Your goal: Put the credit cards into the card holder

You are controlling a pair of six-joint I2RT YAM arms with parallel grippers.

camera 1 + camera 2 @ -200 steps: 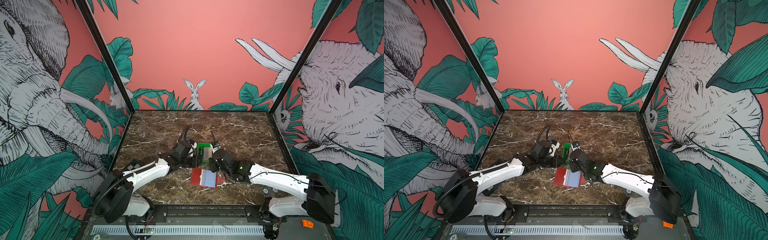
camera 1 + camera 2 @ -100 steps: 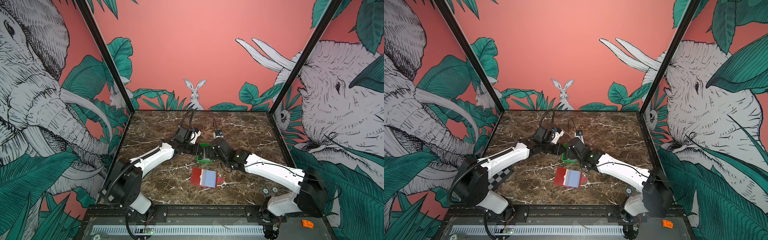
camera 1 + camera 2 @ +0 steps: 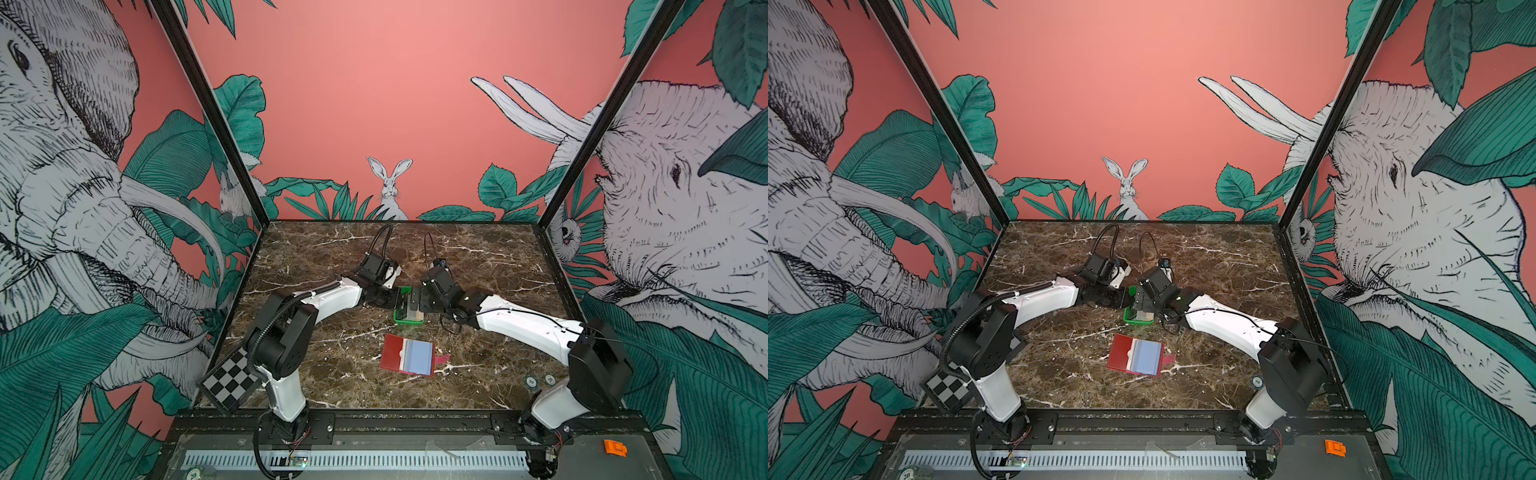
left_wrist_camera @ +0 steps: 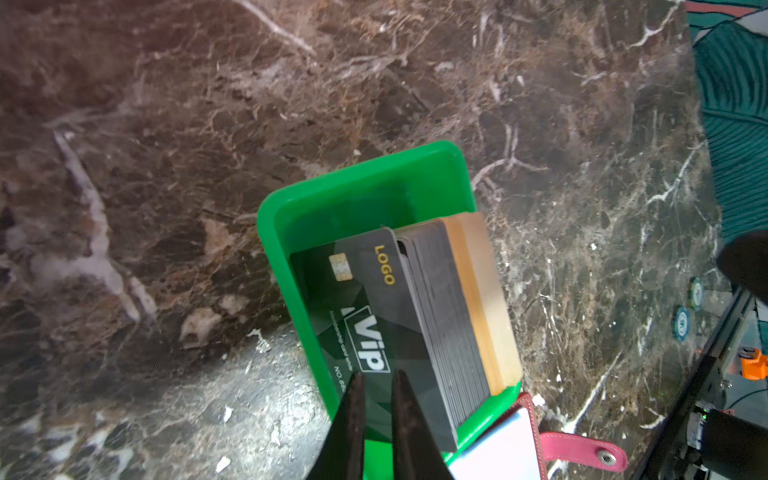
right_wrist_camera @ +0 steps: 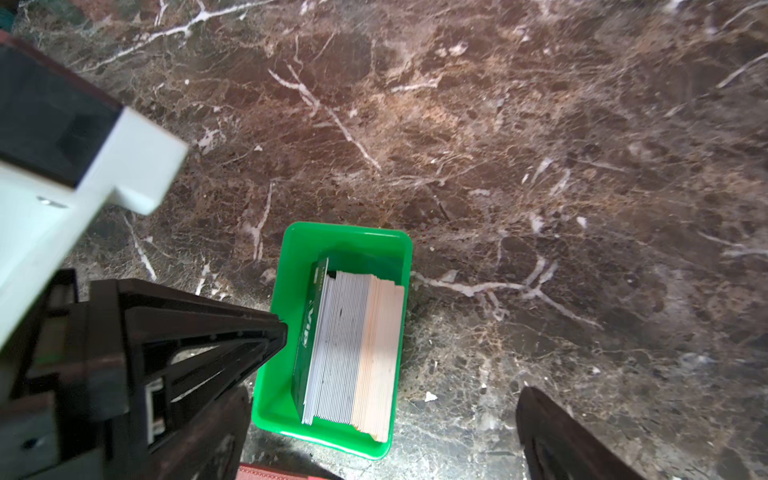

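Probably light, stiff, slick: black plastic credit cards (image 4: 374,316) packed edgewise.
We'd pinch one top edge; left gripper (image 4: 378,376) nearly closed, grip unclear; right gripper (image 5: 384,399) gapes.

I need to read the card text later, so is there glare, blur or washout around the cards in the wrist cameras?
Left wrist view: credit cards sharp, VIP legible, sheen on the table beside the green tray. Right wrist view: their edges washed out; the near left arm blurred.

Bright, even light floods the marble table (image 3: 498,257); glare whitens it in the left wrist view, and a white arm casing (image 5: 62,166) looms blurred in the right one.
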